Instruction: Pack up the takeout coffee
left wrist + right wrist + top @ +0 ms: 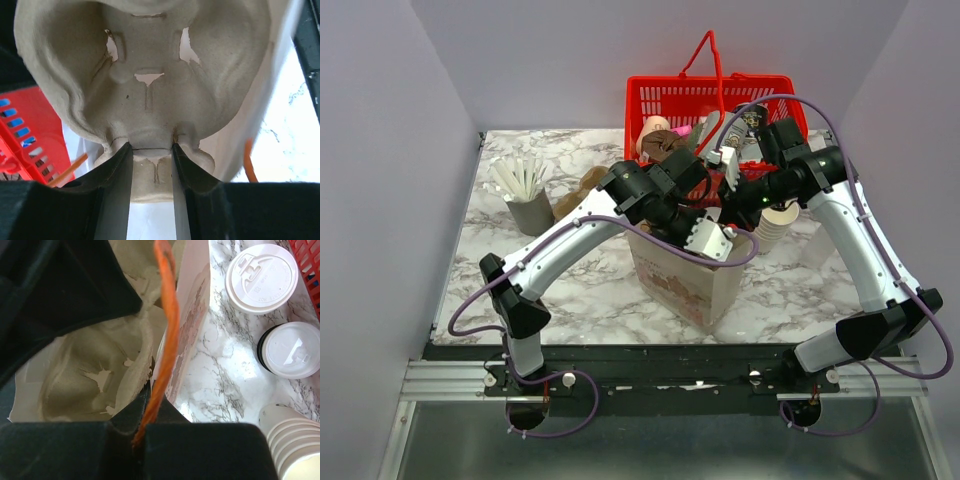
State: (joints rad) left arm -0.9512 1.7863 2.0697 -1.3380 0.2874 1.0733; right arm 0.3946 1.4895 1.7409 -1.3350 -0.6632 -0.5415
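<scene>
takeout coffee (261,277): upright, lidded, on counter (225,365), upper right of right-wrist view, outside paper bag (192,315) | right end effector (142,435): nearer arm, clamped shut on orange handle (167,330), coffee toward frame right of it | left end effector (152,170): part-open, gripping pulp cup carrier (150,90) inside bag

The pulp tray (150,75) is rough and matt, the bag handle (167,315) twisted paper, the left hand (151,150) black plastic.
</scene>
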